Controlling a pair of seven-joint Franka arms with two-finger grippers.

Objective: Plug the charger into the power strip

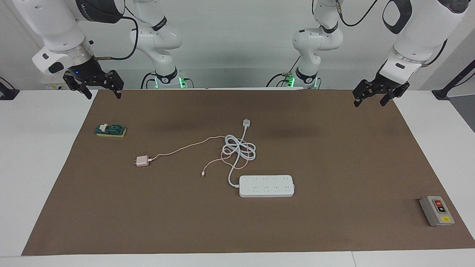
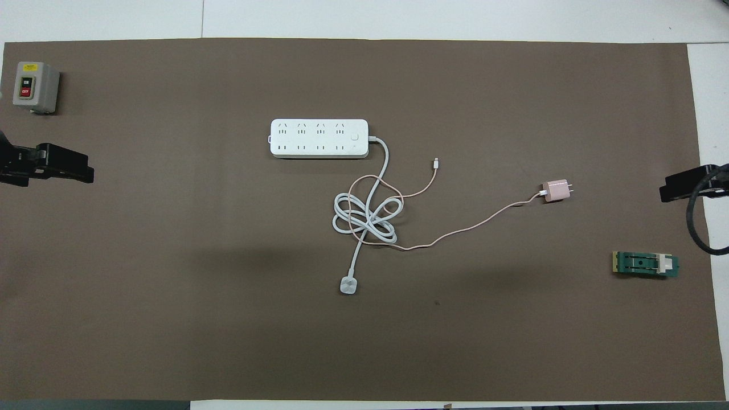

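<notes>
Two white, rounded-link arms with black joint bands were shown, black cables looped along their upper links and green lights lit at both bases. Each ended in a black linkage gripper: the left gripper point(image 1: 374, 97) and the right gripper point(image 1: 99, 90).

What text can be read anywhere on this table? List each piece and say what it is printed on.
"ON": upper, dark button of the grey switch box, overhead view.
"OFF": red button below it on the same box.
Yellow label above those buttons: print too small to read.
Power strip: socket holes only, no readable marking.
Charger and green block: no text visible.
</notes>
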